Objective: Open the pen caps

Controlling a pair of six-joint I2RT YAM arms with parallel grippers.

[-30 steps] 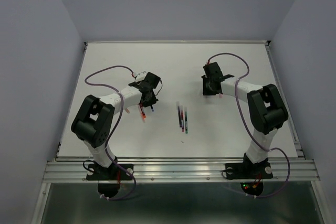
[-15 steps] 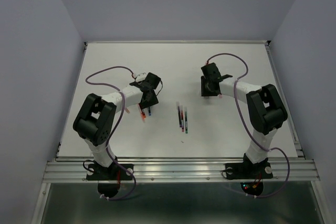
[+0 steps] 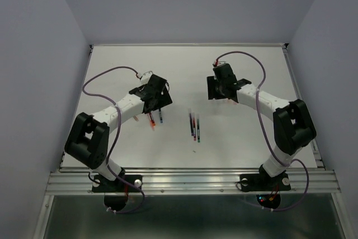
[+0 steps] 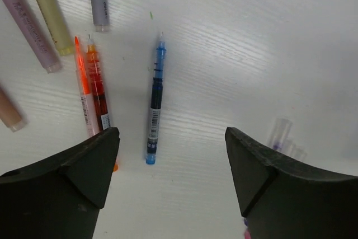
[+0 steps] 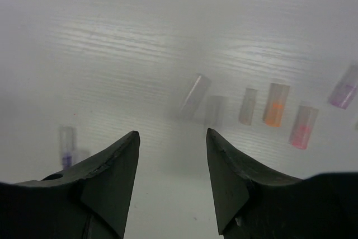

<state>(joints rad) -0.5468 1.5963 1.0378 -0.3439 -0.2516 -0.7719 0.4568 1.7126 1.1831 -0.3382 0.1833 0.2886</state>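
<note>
**Between pens, both claws empty**

Left claw [image 4: 171, 136] gapes over an uncapped blue pen [image 4: 155, 102] on the counter [image 4: 251, 37]. Right claw [image 5: 172, 134], jaws apart, hovers over loose pen caps [image 5: 275, 104]. Next, probably: grip a middle pen [image 3: 194, 126] with the right claw.

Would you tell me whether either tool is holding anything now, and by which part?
Nothing is held: the left tool stands open above a thin blue pen, the right tool open above loose pale translucent caps.

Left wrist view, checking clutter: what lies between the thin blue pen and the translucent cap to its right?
Bare white tabletop only, from thin blue pen to pale translucent cap, per left wrist view.
</note>
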